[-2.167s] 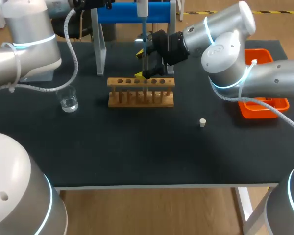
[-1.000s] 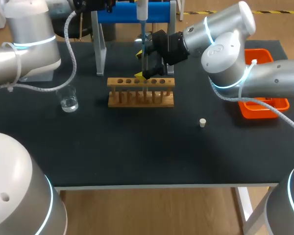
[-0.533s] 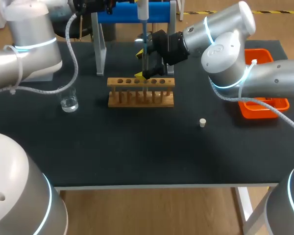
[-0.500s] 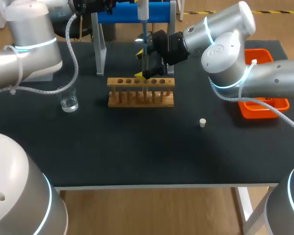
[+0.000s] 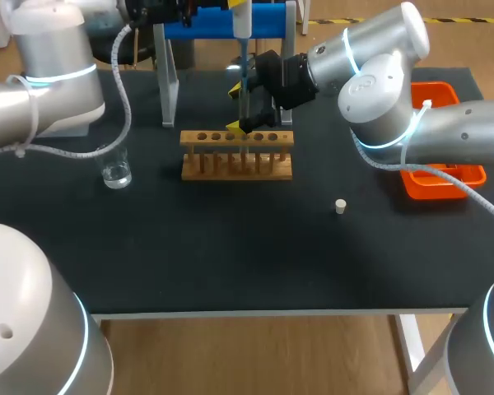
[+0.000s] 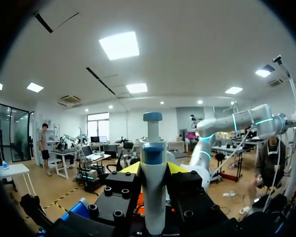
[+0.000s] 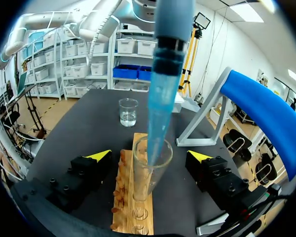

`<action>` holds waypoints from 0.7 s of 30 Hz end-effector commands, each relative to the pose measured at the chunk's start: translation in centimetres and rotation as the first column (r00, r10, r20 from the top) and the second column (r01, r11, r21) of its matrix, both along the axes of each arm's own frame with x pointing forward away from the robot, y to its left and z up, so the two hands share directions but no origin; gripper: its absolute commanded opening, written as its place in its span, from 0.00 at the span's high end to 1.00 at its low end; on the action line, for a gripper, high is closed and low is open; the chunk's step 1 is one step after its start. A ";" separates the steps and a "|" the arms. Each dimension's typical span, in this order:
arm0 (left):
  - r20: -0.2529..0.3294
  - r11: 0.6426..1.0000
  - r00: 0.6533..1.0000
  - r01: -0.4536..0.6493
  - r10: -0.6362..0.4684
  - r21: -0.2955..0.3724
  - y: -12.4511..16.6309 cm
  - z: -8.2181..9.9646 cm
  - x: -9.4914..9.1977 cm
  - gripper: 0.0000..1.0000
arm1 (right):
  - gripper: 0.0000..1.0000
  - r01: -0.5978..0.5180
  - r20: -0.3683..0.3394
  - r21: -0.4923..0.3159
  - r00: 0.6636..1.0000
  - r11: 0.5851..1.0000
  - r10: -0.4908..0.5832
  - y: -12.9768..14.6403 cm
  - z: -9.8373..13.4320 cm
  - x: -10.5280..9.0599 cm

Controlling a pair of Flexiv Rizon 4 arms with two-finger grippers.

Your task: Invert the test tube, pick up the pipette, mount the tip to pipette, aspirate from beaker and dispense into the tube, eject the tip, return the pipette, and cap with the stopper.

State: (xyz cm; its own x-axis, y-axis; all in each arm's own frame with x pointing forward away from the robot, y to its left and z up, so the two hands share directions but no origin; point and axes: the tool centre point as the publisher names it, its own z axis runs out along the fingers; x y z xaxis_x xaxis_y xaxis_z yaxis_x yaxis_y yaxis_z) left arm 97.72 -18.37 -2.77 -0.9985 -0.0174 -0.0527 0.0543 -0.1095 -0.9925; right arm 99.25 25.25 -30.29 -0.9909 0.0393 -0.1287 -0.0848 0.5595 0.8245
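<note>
Plainly, the step in hand was the dispense into the tube. On the surface (image 5: 230,247), starting at the left, the beaker (image 5: 115,169) stood with a little clear liquid at nine o'clock of the wooden rack (image 5: 237,156), well apart from it. Our left end effector (image 6: 154,170) was clamped on the pipette (image 6: 153,143), its yellow tips pressed to the barrel from both sides, plunger upward. The blue pipette tip (image 7: 160,118) hung straight down with its end inside the mouth of the test tube (image 7: 140,177), which stood upright in the rack. Our right end effector (image 7: 149,157) stood wide, one finger on either side of the tube and neither touching the glass. To do this well, we judged that the pipette should be held vertical and centred, the tip clear of the tube wall, the liquid let out slowly and fully, and the lift made straight up so the tube was not dragged from its hole. The stopper (image 5: 340,206) lay at four o'clock of the rack, not yet used. The orange tray (image 5: 445,183) sat at three o'clock, near the surface's edge. We could read no brand, label or writing on anything.
</note>
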 end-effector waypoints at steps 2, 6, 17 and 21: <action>0.000 1.000 1.000 -0.003 0.003 -0.002 0.1 -0.1 -0.1 1.00 | 0.00 -0.002 -0.002 -0.003 1.000 1.000 0.002 0.0 0.1 0.1; 0.004 1.000 1.000 -0.005 0.005 -0.003 0.1 -0.2 -0.2 1.00 | 0.00 -0.002 -0.002 -0.003 1.000 1.000 0.002 0.0 0.1 0.1; 0.019 0.999 1.000 -0.004 0.004 0.035 -0.6 -0.7 -0.3 1.00 | 0.00 -0.002 -0.002 -0.003 1.000 1.000 0.002 0.0 0.1 0.1; 0.017 0.999 1.000 -0.006 0.005 0.031 -0.6 -0.8 -0.3 1.00 | 0.00 -0.002 -0.002 -0.003 1.000 1.000 0.002 0.0 0.1 0.1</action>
State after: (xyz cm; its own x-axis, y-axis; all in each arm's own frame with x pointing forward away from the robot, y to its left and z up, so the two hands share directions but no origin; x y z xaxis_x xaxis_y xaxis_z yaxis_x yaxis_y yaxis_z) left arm 97.36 -18.87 -3.50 -0.9974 -0.0204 -0.0689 0.0703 -0.0755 -0.9947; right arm 99.25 25.25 -30.29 -0.9909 0.0393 -0.1286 -0.0848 0.5595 0.8245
